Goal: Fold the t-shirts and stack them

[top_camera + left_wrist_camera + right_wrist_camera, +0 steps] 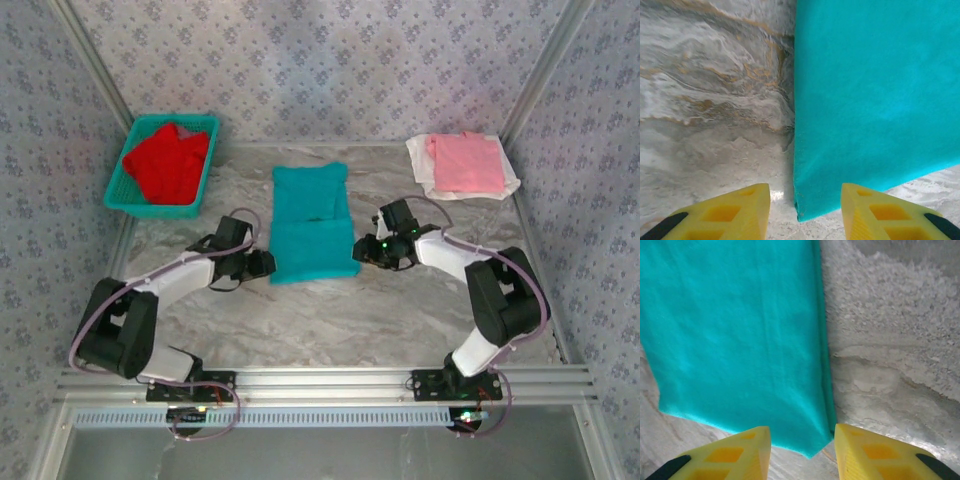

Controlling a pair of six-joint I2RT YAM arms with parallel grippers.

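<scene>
1. The marble table [330, 320] carries all the work; the arms reach in from the bottom of the top view.
2. One teal t-shirt [312, 225] lies flat at the centre of the frame, already narrowed to a long panel with no lettering visible. Judged: it is laid there so that both arms reach its lower corners equally.
3. At upper right, one pink t-shirt [466, 163] lies folded on one white t-shirt [425, 160]. This appears to be the finished stack, set well apart from the working area.
4. One mesh basket [115, 190] sits at upper left and holds one red t-shirt [165, 160], crumpled and not yet folded.
5. The left gripper [262, 264] is at the teal panel's lower left corner. In the left wrist view its fingers [730, 215] are spread, the corner between them, nothing clamped.
6. The right gripper [366, 248] mirrors it at the lower right corner, fingers [875, 452] likewise parted and released. Judged: both are placed to take the hem for the next fold.
7. Count: four t-shirts, one basket, two grippers.
</scene>
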